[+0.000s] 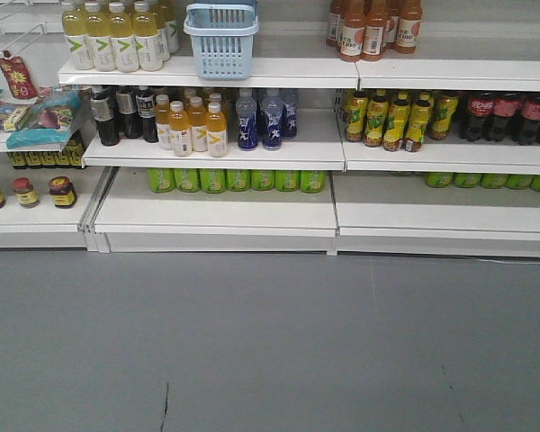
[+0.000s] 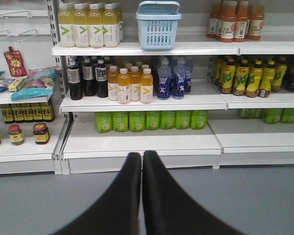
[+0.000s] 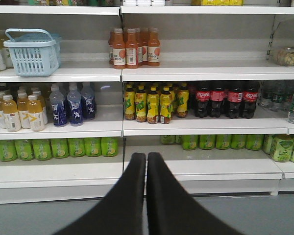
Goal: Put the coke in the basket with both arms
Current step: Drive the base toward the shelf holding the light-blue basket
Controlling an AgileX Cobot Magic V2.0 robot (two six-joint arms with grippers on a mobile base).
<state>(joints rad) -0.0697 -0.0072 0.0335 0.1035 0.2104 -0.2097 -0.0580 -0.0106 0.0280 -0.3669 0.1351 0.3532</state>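
The light blue slotted basket [image 1: 220, 45] stands on the top shelf, between yellow drink bottles and orange ones. It also shows in the left wrist view as the basket [image 2: 158, 28] and in the right wrist view as the basket [image 3: 33, 54]. Dark coke bottles with red labels show on the middle shelf at the right. My left gripper [image 2: 141, 154] is shut with nothing between its black fingers and hangs over the grey floor in front of the lowest shelf. My right gripper [image 3: 146, 155] is likewise shut and empty, low before the shelves. Neither gripper appears in the front view.
Dark plastic cola bottles [image 3: 228, 100] with red labels stand on the middle shelf at the right, next to yellow-labelled bottles [image 3: 152, 103]. Blue bottles [image 1: 261, 117] and orange ones [image 1: 193, 126] fill the middle shelf under the basket. Green cans [image 1: 234, 180] line the lower shelf. Jars [image 1: 27, 192] sit far left.
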